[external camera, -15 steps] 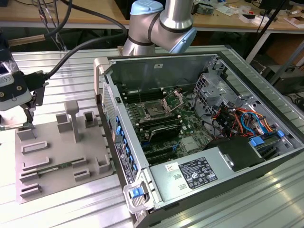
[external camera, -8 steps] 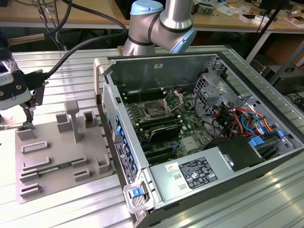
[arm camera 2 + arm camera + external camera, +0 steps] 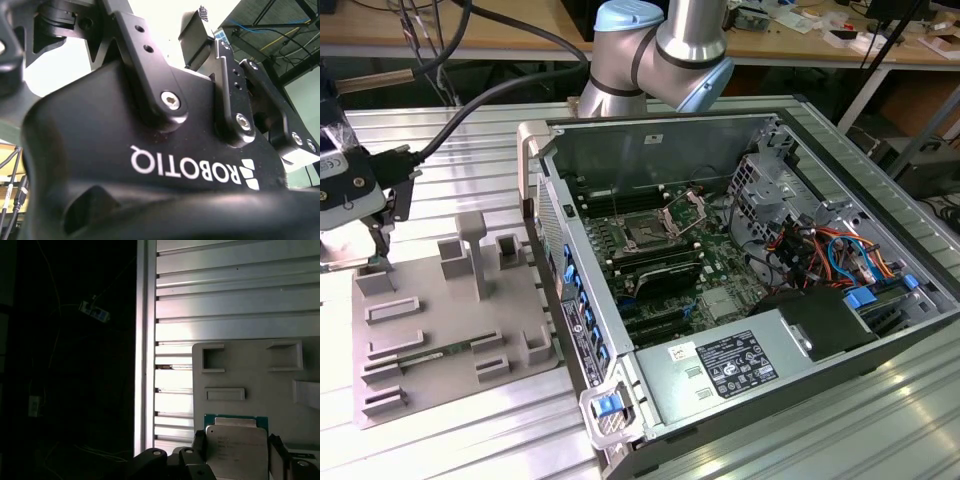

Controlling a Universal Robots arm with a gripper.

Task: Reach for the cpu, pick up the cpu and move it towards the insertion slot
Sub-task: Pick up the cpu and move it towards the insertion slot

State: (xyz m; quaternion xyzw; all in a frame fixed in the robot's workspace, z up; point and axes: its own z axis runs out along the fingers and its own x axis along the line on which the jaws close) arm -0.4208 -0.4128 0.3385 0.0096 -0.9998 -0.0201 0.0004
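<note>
Cpu (image 3: 237, 452) partly out of frame

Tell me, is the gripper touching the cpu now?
Yes. In the first wrist view the gripper flanks the cpu closely on both sides, holding it above the tray.

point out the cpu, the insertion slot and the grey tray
cpu (image 3: 236, 451): first wrist view, middle of its metal top
insertion slot (image 3: 645, 235): exterior view, dark socket centre
grey tray (image 3: 445, 305): exterior view, bare flat surface

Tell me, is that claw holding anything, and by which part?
Yes: the small flat square silvery-topped chip is held in the claw, over the grey plastic tray, by two opposite sides.
</note>
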